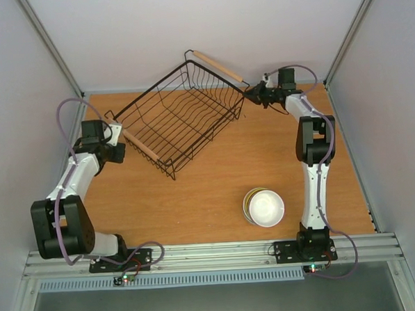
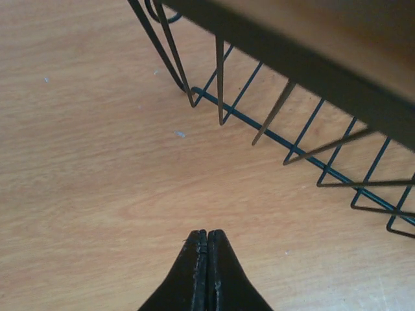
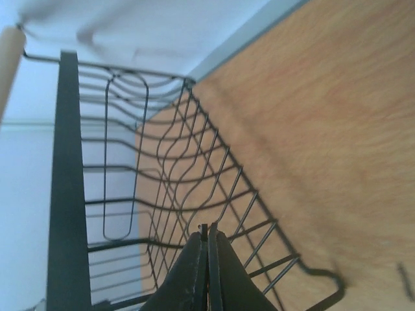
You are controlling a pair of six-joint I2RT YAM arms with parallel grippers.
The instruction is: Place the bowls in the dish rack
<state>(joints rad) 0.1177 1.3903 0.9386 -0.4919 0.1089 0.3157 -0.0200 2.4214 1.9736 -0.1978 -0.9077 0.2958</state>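
Left gripper (image 2: pixel 207 241) is closed with the fingers pressed together, holding nothing, low over the table (image 1: pixel 209 180). In the top view it is at the rack's (image 1: pixel 150 90) 8 o'clock, just beside the near wooden handle (image 1: pixel 141 145).

Right gripper (image 3: pixel 209 234) is closed too. Its tips are at the rack's wire side, at the rack's 2 o'clock, near the far handle (image 1: pixel 220 65). Can't tell if a wire is pinched.

The rack is at the table's 12 o'clock, turned diagonally.

Bowls are stacked on the table at 5 o'clock, outside the rack, near the right arm's base. A white bowl (image 1: pixel 267 208) is on top with a yellow-green rim (image 1: pixel 245 205) showing under it. The lower bowls are hidden.

Only the top view shows the bowls. The wrist views show just the rack, wood tabletop and some white wall.
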